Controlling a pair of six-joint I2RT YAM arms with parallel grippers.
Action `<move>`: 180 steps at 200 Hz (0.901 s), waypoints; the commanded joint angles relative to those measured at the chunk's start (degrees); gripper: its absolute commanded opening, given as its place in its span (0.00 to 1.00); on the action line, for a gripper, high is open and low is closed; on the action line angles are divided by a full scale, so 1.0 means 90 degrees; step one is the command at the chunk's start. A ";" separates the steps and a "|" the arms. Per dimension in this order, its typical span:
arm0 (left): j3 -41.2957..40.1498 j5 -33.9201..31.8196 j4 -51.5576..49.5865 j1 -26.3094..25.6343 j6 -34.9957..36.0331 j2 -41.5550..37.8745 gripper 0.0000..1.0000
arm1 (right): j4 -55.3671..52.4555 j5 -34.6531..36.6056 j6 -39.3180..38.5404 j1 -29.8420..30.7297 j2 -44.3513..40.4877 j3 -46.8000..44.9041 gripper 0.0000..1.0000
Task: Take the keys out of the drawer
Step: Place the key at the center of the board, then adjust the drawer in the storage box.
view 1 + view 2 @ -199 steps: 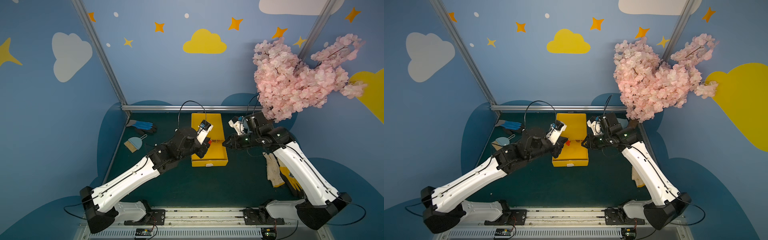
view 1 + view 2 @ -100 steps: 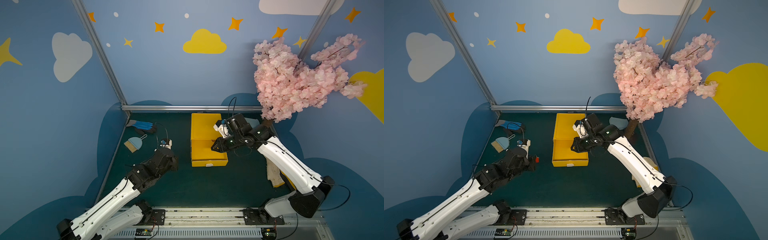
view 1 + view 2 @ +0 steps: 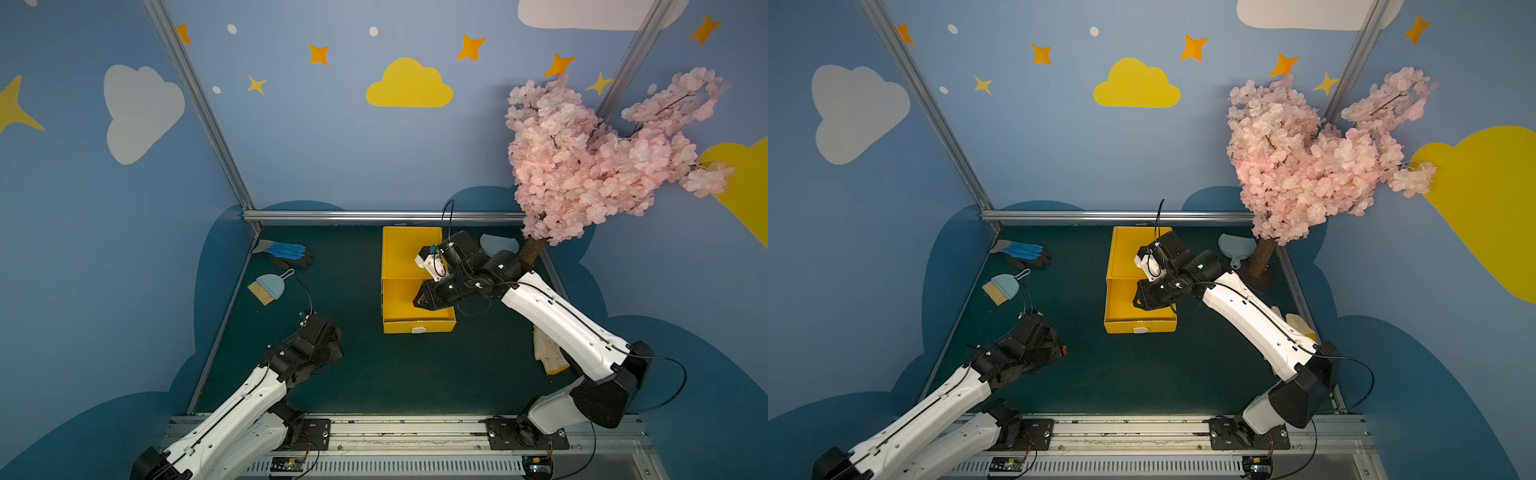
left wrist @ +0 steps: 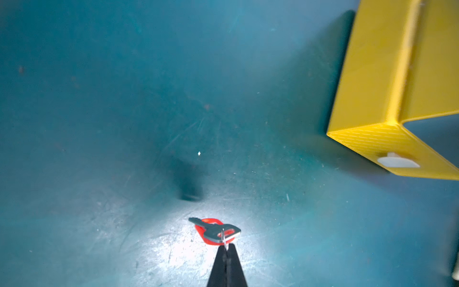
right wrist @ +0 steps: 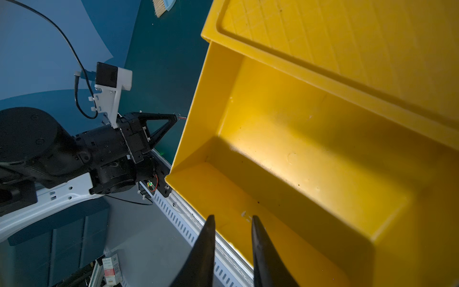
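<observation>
Wrist views: left claw (image 4: 226, 248) clamps red-tagged key (image 4: 218, 232); right claw (image 5: 232, 217) apart; carton (image 5: 109, 269) print unreadable.

Box (image 3: 401, 253) at mid-back of table (image 3: 374, 374), drawer (image 3: 417, 326) pulled out toward the front. Right gripper (image 3: 419, 300) over drawer's right side. Left gripper (image 4: 226, 246) left-front of drawer, key (image 4: 216, 231) at its tips. Glove (image 3: 286, 252) back left, brush (image 3: 266, 288) before it. Dustpan (image 3: 496, 245) and tree (image 3: 582, 166) back right. Cloth (image 3: 546, 353) front right, under right arm.
</observation>
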 commanded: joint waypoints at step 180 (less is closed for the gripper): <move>0.4444 0.0890 0.0489 0.0125 0.1893 0.2784 0.58 | -0.0797 0.1124 -0.0330 -0.0638 -0.0087 0.0790 0.29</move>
